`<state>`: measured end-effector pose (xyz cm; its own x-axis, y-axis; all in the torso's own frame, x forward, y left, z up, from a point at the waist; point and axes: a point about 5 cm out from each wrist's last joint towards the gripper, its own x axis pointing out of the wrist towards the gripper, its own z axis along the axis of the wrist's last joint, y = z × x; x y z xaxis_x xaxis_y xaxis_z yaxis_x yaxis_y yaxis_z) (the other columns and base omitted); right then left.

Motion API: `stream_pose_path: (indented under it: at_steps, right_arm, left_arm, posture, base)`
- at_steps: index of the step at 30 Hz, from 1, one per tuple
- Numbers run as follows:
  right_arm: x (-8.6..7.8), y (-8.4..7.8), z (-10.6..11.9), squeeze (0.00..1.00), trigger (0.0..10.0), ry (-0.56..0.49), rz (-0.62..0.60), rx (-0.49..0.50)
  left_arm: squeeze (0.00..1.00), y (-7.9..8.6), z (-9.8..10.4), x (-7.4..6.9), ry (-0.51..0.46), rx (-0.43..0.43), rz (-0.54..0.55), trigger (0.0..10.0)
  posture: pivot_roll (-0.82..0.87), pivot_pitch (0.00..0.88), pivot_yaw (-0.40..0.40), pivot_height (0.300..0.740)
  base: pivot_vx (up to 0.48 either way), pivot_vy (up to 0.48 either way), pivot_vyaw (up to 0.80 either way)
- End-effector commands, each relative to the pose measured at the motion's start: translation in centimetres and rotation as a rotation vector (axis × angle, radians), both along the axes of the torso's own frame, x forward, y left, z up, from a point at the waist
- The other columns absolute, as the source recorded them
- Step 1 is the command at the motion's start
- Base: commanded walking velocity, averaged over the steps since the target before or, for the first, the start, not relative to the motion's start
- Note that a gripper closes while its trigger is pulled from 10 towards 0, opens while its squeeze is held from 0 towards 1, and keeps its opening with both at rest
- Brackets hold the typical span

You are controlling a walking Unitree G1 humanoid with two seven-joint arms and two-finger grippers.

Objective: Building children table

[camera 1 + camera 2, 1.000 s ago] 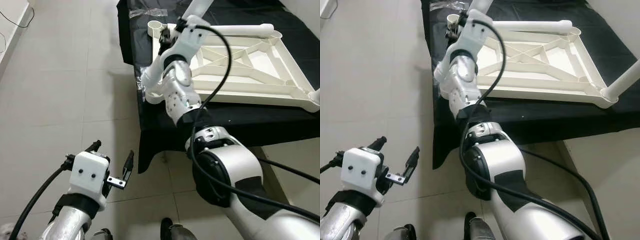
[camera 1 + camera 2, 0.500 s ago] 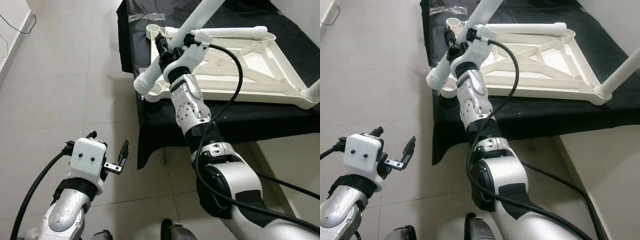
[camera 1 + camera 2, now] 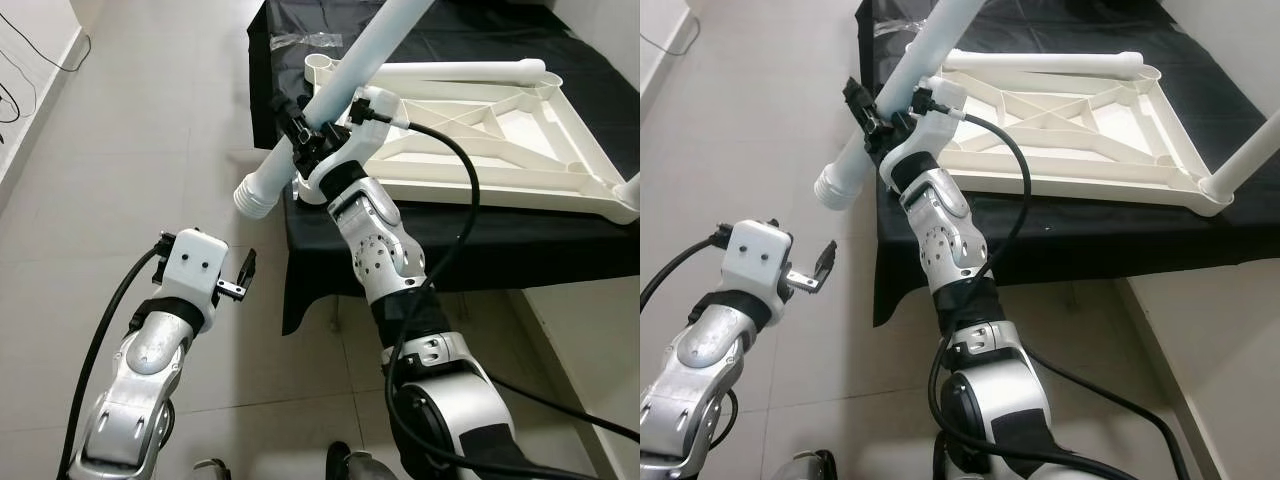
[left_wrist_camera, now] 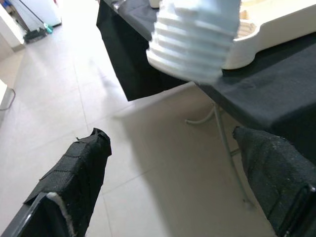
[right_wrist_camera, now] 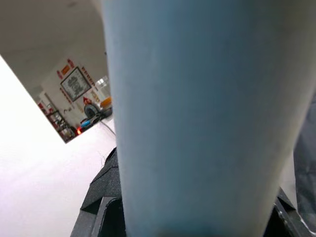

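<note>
A white plastic tabletop (image 3: 470, 190) lies upside down on a black-draped table (image 3: 450, 245). My right gripper (image 3: 300, 125) is shut on a long white table leg (image 3: 345, 85), held slanted over the table's near left corner. The leg's threaded end (image 3: 256, 196) sticks out past the table edge, above the floor. In the right wrist view the leg (image 5: 197, 113) sits between the black fingers (image 5: 98, 197). My left gripper (image 3: 206, 250) is open, just below and short of the threaded end (image 4: 192, 44); nothing is between its fingers (image 4: 79, 173).
A second leg (image 3: 450, 70) lies loose along the tabletop's far side, by an open corner socket (image 3: 320, 67). Another leg (image 3: 1245, 160) stands upright at the near right corner. A clear plastic bag (image 3: 300, 40) lies on the cloth. Tiled floor (image 3: 130, 150) is at left.
My right arm has swung the leg down and leftward, so its threaded end now hangs past the table edge. My left gripper has moved toward that end.
</note>
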<state>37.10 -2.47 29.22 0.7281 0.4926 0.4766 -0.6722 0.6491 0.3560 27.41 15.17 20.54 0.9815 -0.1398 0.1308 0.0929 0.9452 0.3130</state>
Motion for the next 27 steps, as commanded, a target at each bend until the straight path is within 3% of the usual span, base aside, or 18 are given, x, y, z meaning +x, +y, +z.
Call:
stream_pose_path:
  at_steps: [1, 27]
  right_arm:
    - [-0.4, -0.1, -0.5, 0.00, 10.0, -0.001, 0.021, -0.003]
    - [-2.9, 0.1, -1.4, 0.00, 10.0, 0.002, 0.137, -0.021]
  left_arm:
    - [0.00, -0.5, -0.2, 0.3, 0.001, 0.022, -0.014, 10.0]
    - [0.00, 0.0, -0.1, 2.7, -0.013, 0.068, 0.002, 10.0]
  posture:
    - [0.09, 0.194, -0.060, 0.740]
    - [0.08, 0.141, -0.055, 0.740]
  base:
    - [0.000, 0.000, 0.00]
    - [0.000, 0.000, 0.00]
